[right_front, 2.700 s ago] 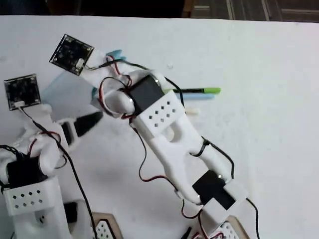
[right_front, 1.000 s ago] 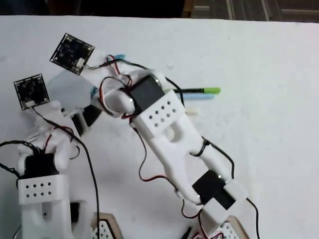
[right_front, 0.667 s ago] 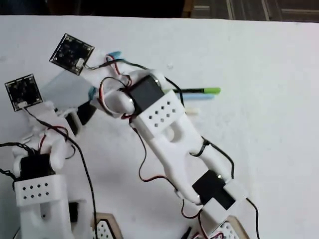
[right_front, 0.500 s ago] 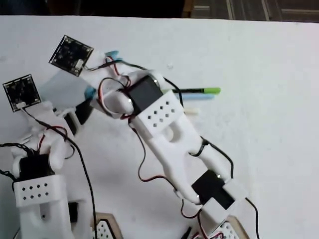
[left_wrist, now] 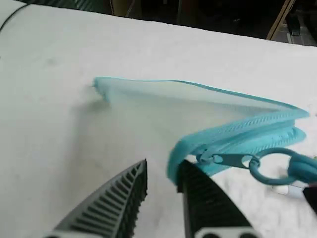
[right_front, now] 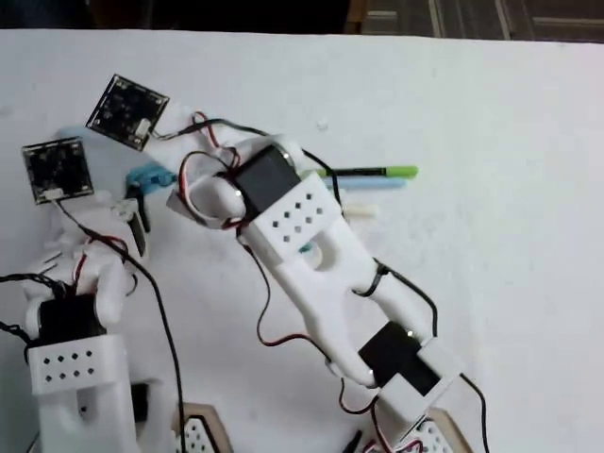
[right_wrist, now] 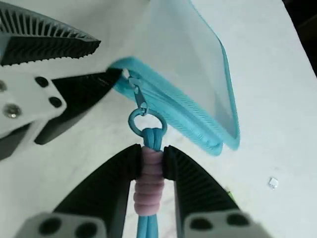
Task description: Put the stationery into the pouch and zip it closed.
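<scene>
From the high view: finds the left end effector (right_front: pixel 140 212) over the white bench (right_front: pixel 491 113), with a turquoise scrap of the translucent, turquoise-zippered pouch (right_front: pixel 149 176) just beyond its fingertips. Places a black pen with a green cap (right_front: pixel 373 172) flat on the bench, well away from that end effector, past the right arm (right_front: pixel 311 255).

From the left wrist view: shows the left end effector (left_wrist: pixel 162 166) parted by a narrow gap and holding nothing, with the pouch (left_wrist: pixel 188 106) held up straight ahead. Puts the pouch's zipper end against the inner edge of one fingertip (left_wrist: pixel 184 168). Sets the turquoise zipper slider (left_wrist: pixel 228 159) and the turquoise pull ring (left_wrist: pixel 265 168) just past that finger.

From the right wrist view: shows the right end effector (right_wrist: pixel 151 153) clamped on the turquoise pull cord with a pink wrap (right_wrist: pixel 148 173), the wrap pinched between both fingers. Lines up the pull ring (right_wrist: pixel 143 121) just ahead of the fingertips, then the slider (right_wrist: pixel 138 96), then the pouch (right_wrist: pixel 193 64). Catches the left end effector (right_wrist: pixel 106 59) opposite, one fingertip touching the pouch's zipper corner, the other held apart.
</scene>
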